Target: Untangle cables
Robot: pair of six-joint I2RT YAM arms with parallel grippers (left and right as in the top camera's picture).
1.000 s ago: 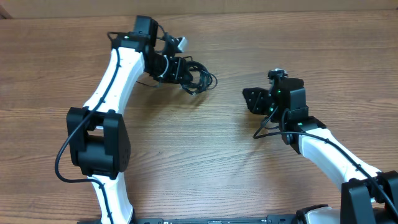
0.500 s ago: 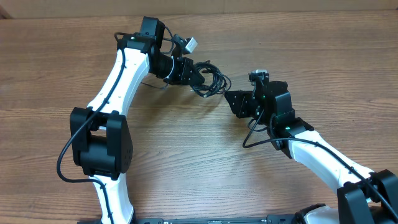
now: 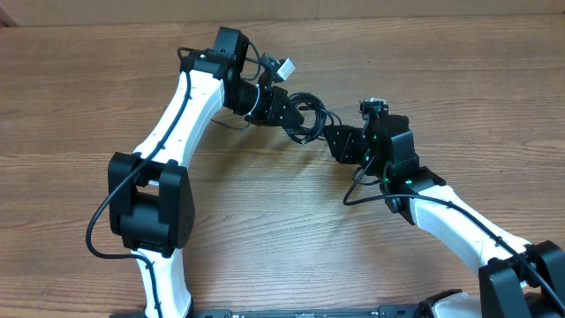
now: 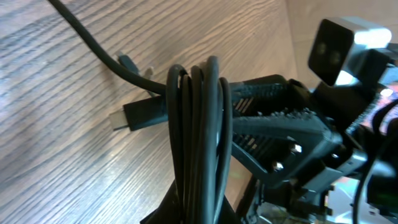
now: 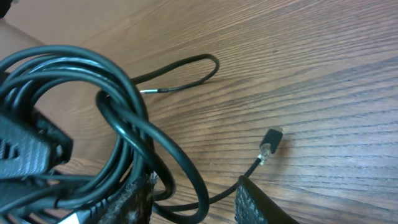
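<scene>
— Overhead view: what is recorded as hidden or unclear?
— The left gripper [image 3: 287, 111] has its fingertips buried in the cables [image 3: 309, 113], a black knot in which single cords cannot be counted. The bundle is seen over the table [image 3: 265, 221], between the two arms. Whether it touches the wood cannot be told from above.

— And from the left wrist?
— Its own fingers are cut off at the bottom edge. The bundle is seen rising as several parallel loops, with one flat plug [image 4: 140, 115] pointing out sideways behind them.

— How is the left gripper entered?
— Closed on the cables, which are clamped at its tip.

— The right gripper [image 3: 339, 141]?
— It is placed just beside the bundle, on the side away from the left gripper. From the right wrist only the ends of its pads [image 5: 134, 199] are in frame, at the bottom edge. They are held apart with a moderate gap. One loop of cord is passed between them. Contact with the pads cannot be confirmed, and nothing is clamped.

— Anything loose?
— A free cord end with a small tip [image 5: 272, 140] is noted hanging above the wood, just ahead of the other pad.
</scene>
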